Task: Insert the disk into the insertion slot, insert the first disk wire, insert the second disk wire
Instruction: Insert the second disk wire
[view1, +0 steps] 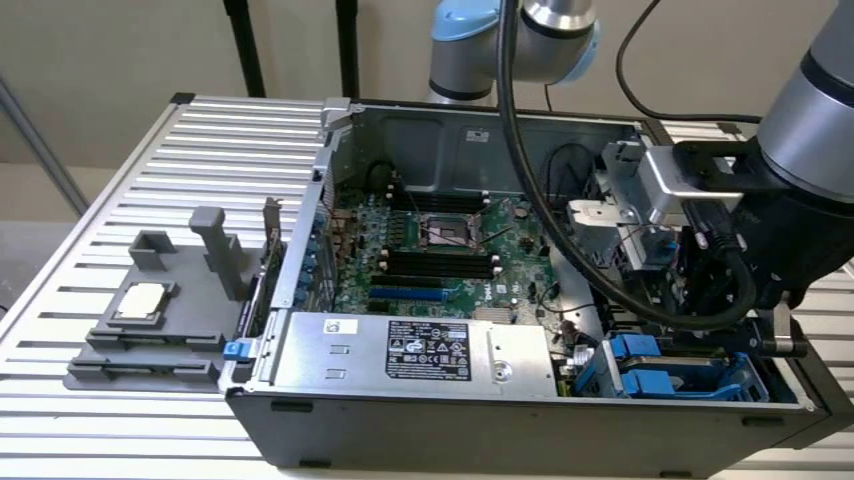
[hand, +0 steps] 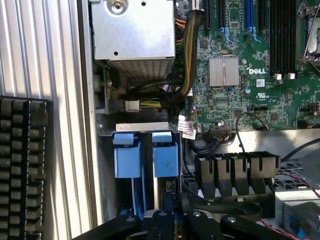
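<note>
I hang over the corner of an open computer case (view1: 534, 400) at the exterior view's right, my gripper (hand: 172, 220) low over the drive bays. From my wrist I see my black fingers (hand: 167, 210) drawn close together around the edge of the disk (hand: 160, 187), which stands on edge in the insertion slot (hand: 145, 130), the grey metal bay with blue rails; the grip looks like a pinch on the disk's end, though the contact itself is partly hidden by my own linkage. I count two blue tabs (hand: 127, 155) side by side at the bay's mouth, the one nearer the motherboard sitting on the disk's carrier. In the exterior view the same bay shows as a cluster of blue plastic (view1: 654, 365) under my wrist, with my gripper partly hidden behind the black cable (view1: 561, 230). That view gives what my wrist cannot: the whole case on a slatted metal surface (view1: 147, 180), one silver power supply with a black label (view1: 427, 350), and one grey fixture (view1: 160, 320) beside the case carrying a small square chip. My wrist view adds one loose white connector (hand: 132, 105) on a bundle of wires just beside the bay, one row of four black clips (hand: 237, 170), the motherboard (hand: 250, 75), and a black keyboard (hand: 22, 165) lying on the surface outside the case.
</note>
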